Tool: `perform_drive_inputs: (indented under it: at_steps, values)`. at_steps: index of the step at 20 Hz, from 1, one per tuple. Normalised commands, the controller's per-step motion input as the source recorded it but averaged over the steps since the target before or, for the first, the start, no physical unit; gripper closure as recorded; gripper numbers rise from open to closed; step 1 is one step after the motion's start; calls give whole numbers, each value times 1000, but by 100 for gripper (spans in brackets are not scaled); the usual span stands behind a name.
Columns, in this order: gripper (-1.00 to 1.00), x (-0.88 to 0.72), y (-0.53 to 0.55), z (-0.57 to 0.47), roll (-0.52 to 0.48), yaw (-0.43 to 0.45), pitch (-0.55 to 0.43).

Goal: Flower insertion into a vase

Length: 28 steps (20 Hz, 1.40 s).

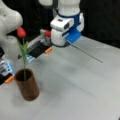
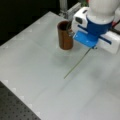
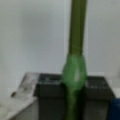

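The vase (image 1: 27,85), a plain dark brown cylinder with a dark inside, stood on the pale surface (image 1: 80,87) toward a front view's lower left, already holding a red tulip (image 1: 21,32) upright on its green stem. The end effector (image 3: 72,100) was clenched on a second flower's stem (image 1: 86,53), which slanted out over the surface. In a front view the arm (image 2: 100,20) hid part of the vase and the tulip; only the wrist view showed the dark fingers (image 3: 50,100) pinching the stem.

A pale grey worktop (image 1: 75,85) fills both front views, with orange-tipped black clutter (image 1: 40,51) at a front view's left.
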Motion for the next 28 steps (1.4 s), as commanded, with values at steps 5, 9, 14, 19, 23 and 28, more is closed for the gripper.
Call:
perform_drive_inputs:
  at_steps: [5,9,14,19,23,28]
  values:
    - [100,-472,-309,215,219,89,-42]
    - [100,-506,-429,82,198,98,-61]
    - [100,-498,-411,-37,156,147,-82]
    - [100,-598,-473,23,86,193,-61]
    - [100,-583,-474,31,12,211,-73]
    - [100,-561,-433,15,-49,198,-59]
